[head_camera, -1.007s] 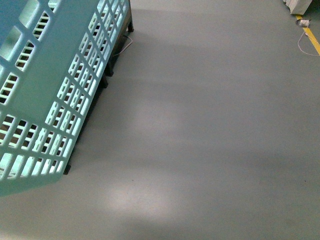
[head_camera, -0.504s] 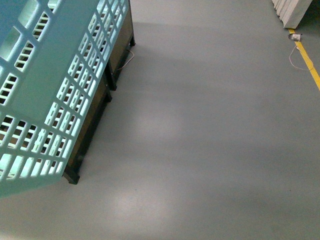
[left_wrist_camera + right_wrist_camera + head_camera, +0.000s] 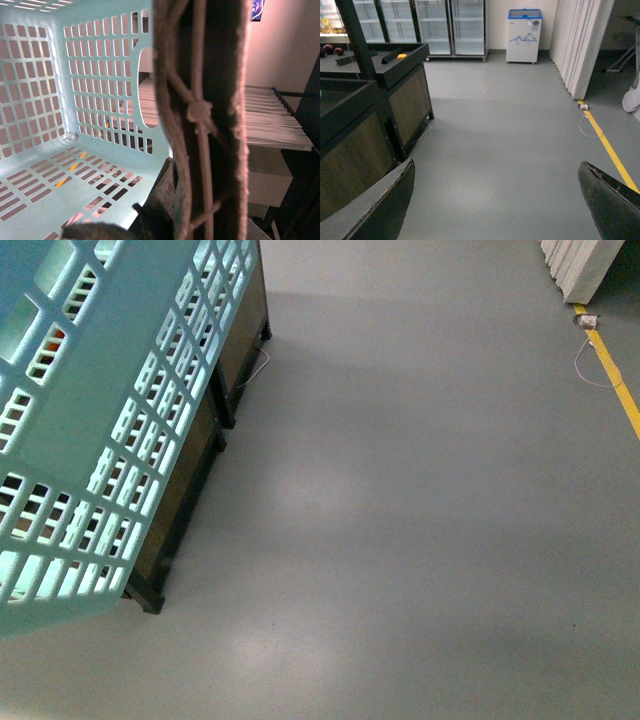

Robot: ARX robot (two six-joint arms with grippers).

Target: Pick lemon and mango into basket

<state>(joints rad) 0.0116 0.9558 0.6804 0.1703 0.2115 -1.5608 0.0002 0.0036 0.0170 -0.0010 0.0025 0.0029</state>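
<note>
Grey floor beside a pale teal basket with slotted walls.

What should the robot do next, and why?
Probably swing toward the dark stand, bringing the right gripper nearer the yellow fruit on it. That gripper is open and empty over bare floor, and no fruit shows in the basket.

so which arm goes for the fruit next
Right: the right gripper, jaws open and empty, faces open floor, with the dark fruit stand off to the left. The left gripper is closed on the basket's rim, so that arm seems busy carrying it.
</note>
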